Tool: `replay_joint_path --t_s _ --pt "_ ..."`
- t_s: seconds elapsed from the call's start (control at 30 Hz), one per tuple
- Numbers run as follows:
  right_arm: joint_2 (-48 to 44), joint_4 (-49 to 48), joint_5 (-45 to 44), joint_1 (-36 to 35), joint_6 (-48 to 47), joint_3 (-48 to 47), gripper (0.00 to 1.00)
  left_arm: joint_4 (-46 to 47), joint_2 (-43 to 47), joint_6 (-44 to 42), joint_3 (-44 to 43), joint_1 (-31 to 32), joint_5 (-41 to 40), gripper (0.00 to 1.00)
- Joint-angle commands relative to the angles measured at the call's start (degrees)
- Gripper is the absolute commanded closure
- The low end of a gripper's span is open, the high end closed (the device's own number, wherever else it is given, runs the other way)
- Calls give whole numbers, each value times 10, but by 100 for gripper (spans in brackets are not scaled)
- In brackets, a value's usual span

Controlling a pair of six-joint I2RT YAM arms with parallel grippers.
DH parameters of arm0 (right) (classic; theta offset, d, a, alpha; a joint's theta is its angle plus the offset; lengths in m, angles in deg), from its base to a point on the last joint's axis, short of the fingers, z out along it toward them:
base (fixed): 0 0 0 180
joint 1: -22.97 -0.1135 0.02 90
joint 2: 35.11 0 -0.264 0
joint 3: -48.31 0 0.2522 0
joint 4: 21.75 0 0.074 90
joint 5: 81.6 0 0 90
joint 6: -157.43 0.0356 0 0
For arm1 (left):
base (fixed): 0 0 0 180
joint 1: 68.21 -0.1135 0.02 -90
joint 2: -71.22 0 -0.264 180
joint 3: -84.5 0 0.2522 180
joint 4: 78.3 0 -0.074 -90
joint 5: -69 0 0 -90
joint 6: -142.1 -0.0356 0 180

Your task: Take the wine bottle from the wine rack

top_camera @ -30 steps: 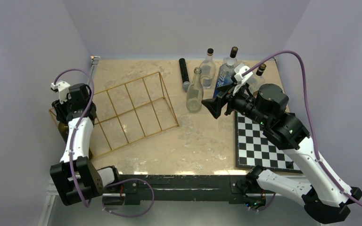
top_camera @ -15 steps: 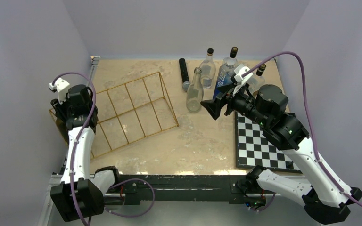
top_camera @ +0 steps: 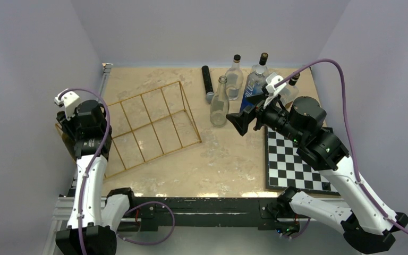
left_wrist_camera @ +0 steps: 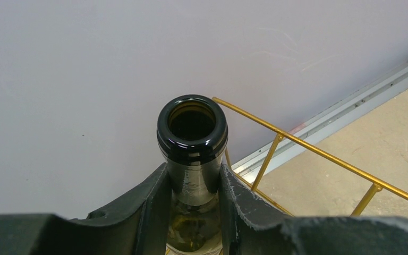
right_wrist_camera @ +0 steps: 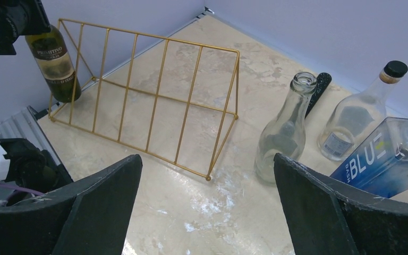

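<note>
The wine bottle (right_wrist_camera: 56, 64) has "PRIMITIVO" on its label, and the blue bottle (right_wrist_camera: 388, 154) bears "BLUE" in white letters.

Left: wine rack (top_camera: 152, 122), wine bottle (right_wrist_camera: 54, 61) at its left end — right: clear bottle (top_camera: 219, 103), then chessboard (top_camera: 292, 164).

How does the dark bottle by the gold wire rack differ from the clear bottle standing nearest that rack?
The dark bottle is green-black glass with a paper label; the clear bottle is see-through, with no label showing. The left pincer grips the dark bottle's neck, holding it tilted; the clear bottle stands upright on the table, untouched. Both are uncapped.
</note>
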Motion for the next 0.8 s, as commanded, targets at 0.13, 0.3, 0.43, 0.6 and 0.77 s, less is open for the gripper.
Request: replay_joint_path --t_s 0.13,0.3,0.43,0.6,0.77 --pt "-10 -19 -12 -2 8 -9 1 21 65 -32 -6 16 -30 100" --pt "-12 -18 -23 -2 8 -13 1 -9 92 -27 -13 29 -25 100" --pt "-11 -13 -27 -2 8 -16 1 -11 113 -40 -14 30 -20 100" --pt "-7 -11 -23 -2 10 -17 1 -38 128 -36 -34 30 -2 100" --pt "-7 0 -22 -2 11 -24 1 -29 154 -65 -39 31 42 100"
